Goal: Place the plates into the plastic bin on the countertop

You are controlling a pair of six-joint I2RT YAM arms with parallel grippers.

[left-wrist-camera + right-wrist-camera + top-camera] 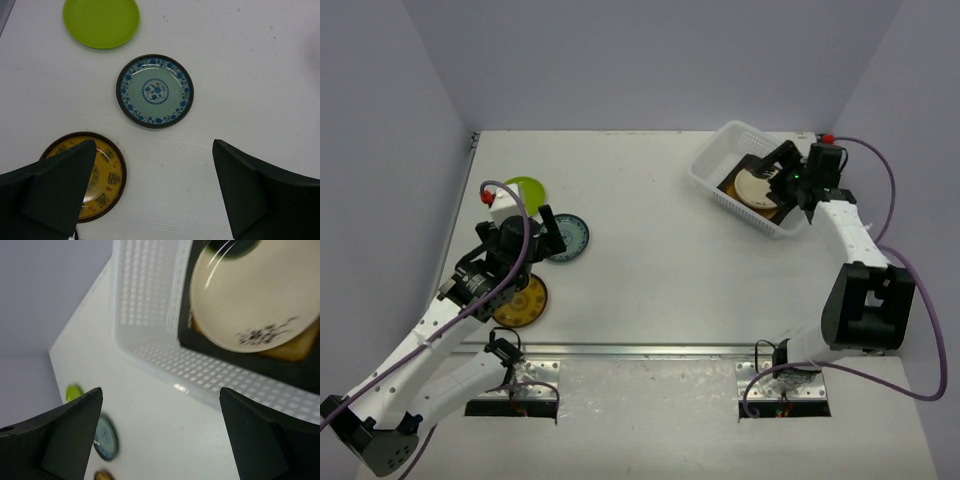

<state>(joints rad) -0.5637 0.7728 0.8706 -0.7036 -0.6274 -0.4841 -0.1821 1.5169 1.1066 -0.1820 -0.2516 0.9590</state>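
The white slotted plastic bin stands at the back right of the countertop. In it a cream plate lies on a dark-rimmed square plate. My right gripper hovers open and empty over the bin's right side. In the right wrist view it is above the bin wall and the cream plate. On the left lie a lime green plate, a blue-patterned plate and a yellow-brown plate. My left gripper is open and empty above the blue-patterned plate and the yellow-brown plate.
The lime green plate is farthest from the left arm. Grey walls close the table at the back and both sides. The metal front edge runs along the near side. A purple cable loops beside the right arm.
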